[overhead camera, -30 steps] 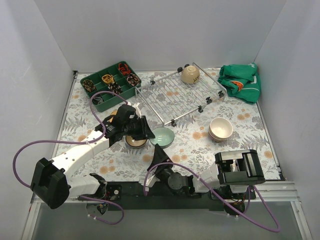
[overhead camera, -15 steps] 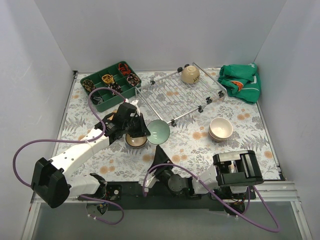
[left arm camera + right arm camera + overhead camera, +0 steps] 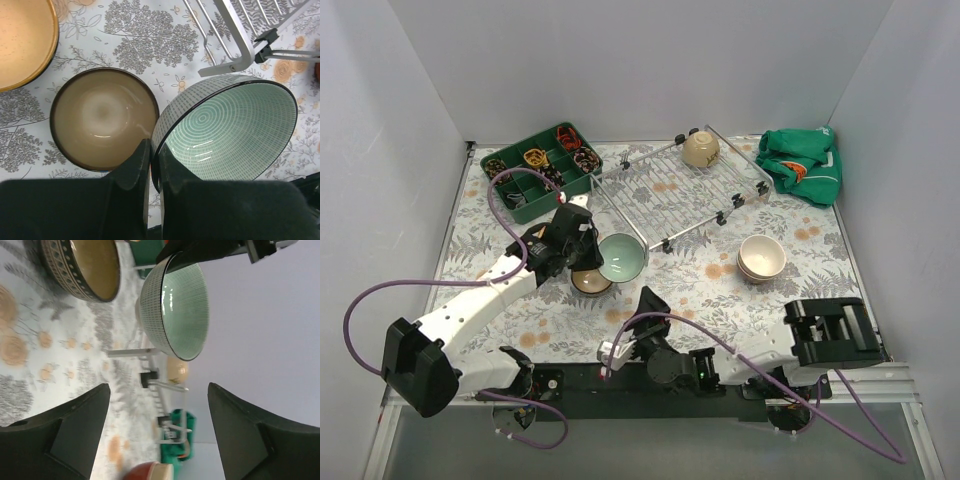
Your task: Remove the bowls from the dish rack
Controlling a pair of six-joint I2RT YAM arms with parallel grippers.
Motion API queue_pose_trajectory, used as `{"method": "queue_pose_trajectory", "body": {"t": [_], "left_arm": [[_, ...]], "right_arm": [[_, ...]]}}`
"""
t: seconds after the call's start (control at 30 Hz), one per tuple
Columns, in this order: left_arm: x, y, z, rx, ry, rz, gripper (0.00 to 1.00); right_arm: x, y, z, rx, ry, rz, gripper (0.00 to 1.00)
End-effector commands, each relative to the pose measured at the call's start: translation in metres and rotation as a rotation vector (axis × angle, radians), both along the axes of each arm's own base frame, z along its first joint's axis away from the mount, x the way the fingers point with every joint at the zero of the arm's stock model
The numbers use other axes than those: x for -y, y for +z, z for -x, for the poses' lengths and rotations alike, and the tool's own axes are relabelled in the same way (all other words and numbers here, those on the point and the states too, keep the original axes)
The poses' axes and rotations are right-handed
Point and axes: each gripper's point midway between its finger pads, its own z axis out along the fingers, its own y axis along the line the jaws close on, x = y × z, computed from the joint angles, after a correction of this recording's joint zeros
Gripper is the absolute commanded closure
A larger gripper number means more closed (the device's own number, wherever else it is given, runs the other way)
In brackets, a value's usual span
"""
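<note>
1. A floral-covered table point(image 3: 695, 280) is enclosed by white walls point(image 3: 620, 60). Along its far side a green tray point(image 3: 525, 203), the rack point(image 3: 675, 195) and a green cloth point(image 3: 802, 163) are set from left to right.
2. In the top view, one beige bowl point(image 3: 701, 149) is seen resting at the rack's far rim. A stack point(image 3: 761, 257) of beige bowls is set on the table, to the right of the rack's near corner.
3. The mint bowl point(image 3: 621, 257) is held by the left gripper point(image 3: 598, 258) just off the rack's near corner. It is beside the brown bowl point(image 3: 590, 283), which is on the table.
4. The right gripper point(image 3: 649, 302) is seen low by the near edge, apart from every bowl.
5. In the left wrist view, the mint bowl's point(image 3: 230, 132) rim is pinched between the closed fingers point(image 3: 137, 167), and the bowl is tilted. The brown bowl point(image 3: 102, 125) is seen just left of it, a tan bowl point(image 3: 20, 40) at the upper left, and the rack's corner point(image 3: 235, 45) above.
6. In the right wrist view, the right gripper's point(image 3: 165, 432) fingers are spread wide with nothing between them. The mint bowl point(image 3: 175, 305) is seen raised off the table beside the brown bowl point(image 3: 85, 267). Behind them the rack point(image 3: 155, 385) and beige bowl point(image 3: 176, 370) are visible, and a red bowl point(image 3: 150, 472) is cut off by the frame edge.
</note>
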Motion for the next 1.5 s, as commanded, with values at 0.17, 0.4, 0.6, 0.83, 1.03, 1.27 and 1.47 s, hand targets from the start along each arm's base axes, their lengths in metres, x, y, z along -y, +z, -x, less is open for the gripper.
{"method": "queue_pose_trajectory", "body": {"t": [0.17, 0.4, 0.6, 0.83, 1.03, 1.27, 1.47], "left_arm": [[-0.025, 0.028, -0.009, 0.122, 0.068, -0.057, 1.0], [-0.042, 0.009, -0.011, 0.105, 0.098, -0.11, 1.0], [-0.054, -0.009, -0.019, 0.079, 0.122, -0.131, 1.0], [-0.057, -0.036, -0.021, 0.022, 0.116, -0.153, 1.0], [-0.059, -0.052, -0.019, -0.014, 0.112, -0.159, 1.0], [-0.057, -0.054, -0.011, -0.033, 0.099, -0.143, 0.85], [-0.057, -0.045, -0.005, -0.025, 0.099, -0.115, 0.71]], "right_arm": [[0.021, -0.048, 0.006, -0.568, -0.128, -0.196, 0.12], [0.04, -0.047, 0.0, -0.863, -0.19, -0.414, 0.11], [0.068, -0.032, -0.021, -0.929, -0.259, -0.631, 0.11], [0.094, -0.021, -0.036, -0.938, -0.299, -0.778, 0.11], [0.105, -0.013, -0.045, -0.922, -0.327, -0.846, 0.11], [0.11, -0.007, -0.053, -0.903, -0.349, -0.875, 0.11], [0.113, -0.002, -0.062, -0.891, -0.367, -0.89, 0.11]]}}
